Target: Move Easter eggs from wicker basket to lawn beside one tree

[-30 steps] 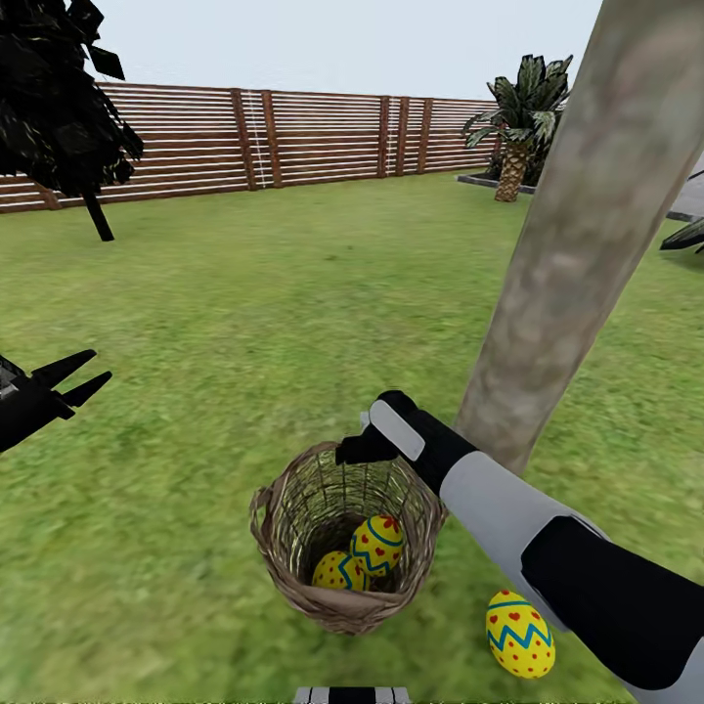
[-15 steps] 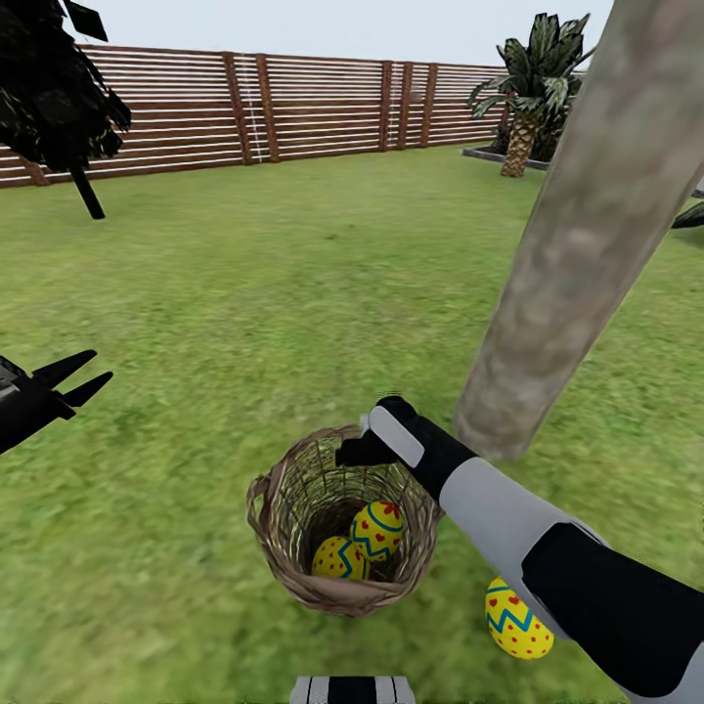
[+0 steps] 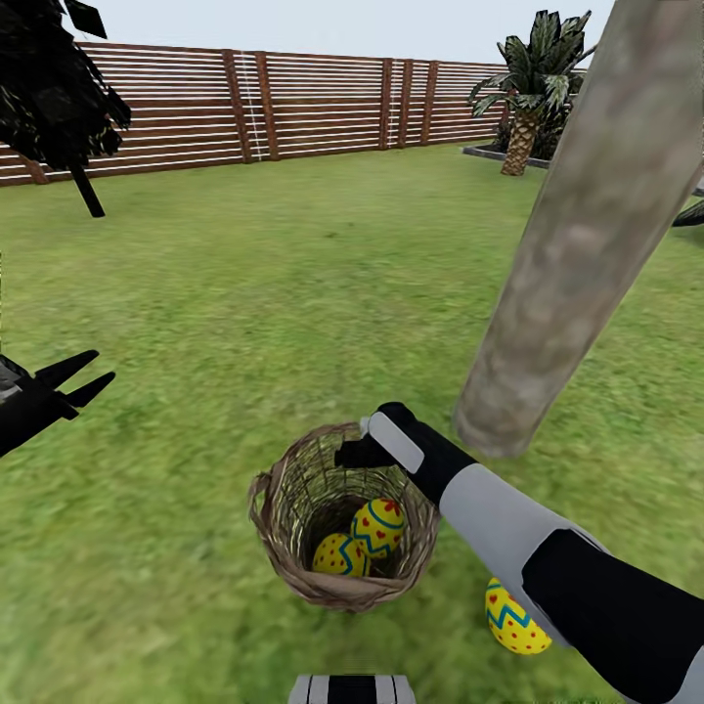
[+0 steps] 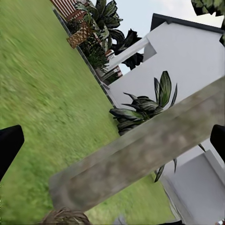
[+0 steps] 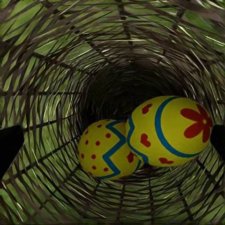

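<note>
Eggs (image 3: 364,541), two of them, lie touching in the wicker basket (image 3: 279,533) beside the tree (image 3: 577,254), a third egg (image 3: 508,618) on the lawn (image 3: 293,293); right gripper (image 3: 354,455) over the rim and left gripper (image 3: 83,377) both with jaws spread.

The right arm (image 3: 548,557) reaches forward from the lower right, forearm grey, wrist black, bent so the right gripper (image 3: 354,456) points downward. Its fingers sit wide apart in its wrist view. The left gripper (image 3: 86,376) hangs out at the left, its two fingers parted, pointing right.
</note>
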Robot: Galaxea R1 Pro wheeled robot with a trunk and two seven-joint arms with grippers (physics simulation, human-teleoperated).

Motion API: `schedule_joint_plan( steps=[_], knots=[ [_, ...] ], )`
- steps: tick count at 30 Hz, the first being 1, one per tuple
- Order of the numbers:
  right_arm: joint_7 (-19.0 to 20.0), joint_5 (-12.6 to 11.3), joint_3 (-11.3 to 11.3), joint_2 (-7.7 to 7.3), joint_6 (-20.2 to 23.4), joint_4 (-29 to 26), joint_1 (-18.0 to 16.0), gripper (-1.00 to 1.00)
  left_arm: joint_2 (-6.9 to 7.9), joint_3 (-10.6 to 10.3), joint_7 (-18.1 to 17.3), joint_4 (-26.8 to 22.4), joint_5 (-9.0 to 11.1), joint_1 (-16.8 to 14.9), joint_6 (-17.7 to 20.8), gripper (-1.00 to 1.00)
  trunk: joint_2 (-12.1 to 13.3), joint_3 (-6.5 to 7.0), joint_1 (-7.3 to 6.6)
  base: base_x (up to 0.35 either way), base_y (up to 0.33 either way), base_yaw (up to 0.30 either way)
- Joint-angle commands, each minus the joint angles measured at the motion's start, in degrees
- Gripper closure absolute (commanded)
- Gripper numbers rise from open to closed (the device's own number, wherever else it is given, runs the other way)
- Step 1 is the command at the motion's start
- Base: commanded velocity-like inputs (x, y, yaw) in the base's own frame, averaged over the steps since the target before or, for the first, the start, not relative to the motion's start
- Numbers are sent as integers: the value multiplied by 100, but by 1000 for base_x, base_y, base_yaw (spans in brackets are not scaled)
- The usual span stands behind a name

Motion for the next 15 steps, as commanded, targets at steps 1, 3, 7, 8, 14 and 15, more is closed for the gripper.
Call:
schedule_joint_plan(
  steps=[1,3,7,8,14,15],
  knots=[
    [-57,-61,19,0,1,-2,-6,-100,0,5,-17,2,-2,-3,25,-100,-2,-5,-3,-166,98,0],
    [-55,-62,19,0,-1,-3,-6,-100,-1,5,-17,2,-6,-3,25,-100,-2,-5,-3,-173,109,0],
    [-53,-63,19,0,-8,5,2,-100,-2,5,-17,2,-4,-3,25,-100,-2,-5,-3,-61,40,0],
    [-55,-63,19,0,-7,5,2,-100,-2,5,-17,2,-3,-3,25,-100,-2,-5,-3,-15,10,0],
    [-57,-70,19,0,-6,6,8,-100,-2,5,-21,9,-1,-3,25,-100,-2,-1,-3,-32,69,-13],
    [-57,-71,19,0,-6,6,9,-100,-2,5,-23,10,-1,-3,25,-100,-2,3,-3,-94,232,-121]
  ],
)
